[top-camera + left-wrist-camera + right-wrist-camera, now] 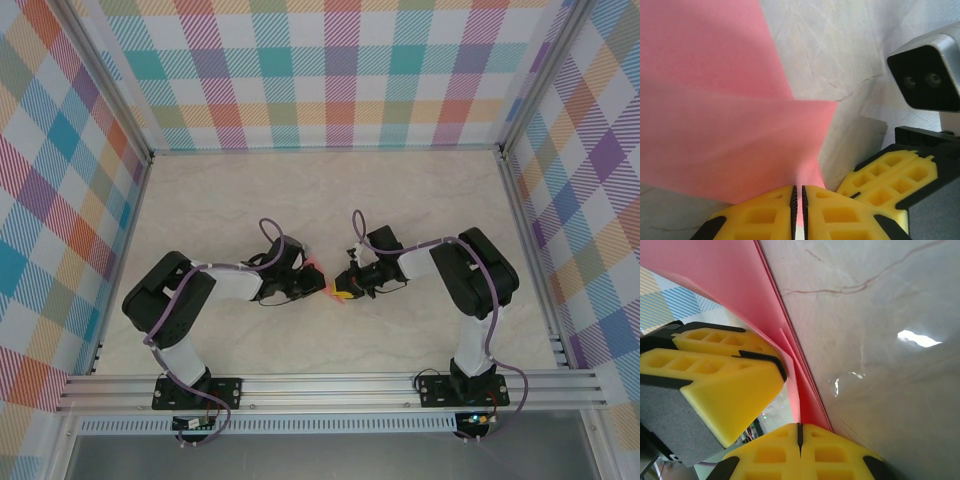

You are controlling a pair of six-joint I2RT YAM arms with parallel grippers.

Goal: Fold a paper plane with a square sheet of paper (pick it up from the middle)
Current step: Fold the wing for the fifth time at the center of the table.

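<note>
Fingertips come first in each wrist view. The left gripper (799, 194) is pressed nearly shut, with a sliver of pink in its seam where it pinches a corner of the sheet of paper (715, 125). The right gripper (800, 432) is fully closed, and the sheet's edge runs down into its seam, so I judge it pinched there too. The two grippers sit just beside each other with the sheet between them, near the middle of the table (330, 200) (whether the paper touches the surface I cannot tell).

The sheet is thin, very light and limp rather than stiff. It fans and bows away from the pinch, and stacked layers along one edge show it is already creased. It would likely tear or crumple if the arms pulled apart, and slip if a pinch loosened. Holds on a layered edge or close to a crease seem safest, with the flat areas pressed against the table to sharpen folds.

Beyond the grippers the marbled table lies open to the back and both sides. The plaid walls (330, 80) and the metal frame posts (528, 240) are well apart from the work, so the tight spot is between the arms themselves.
</note>
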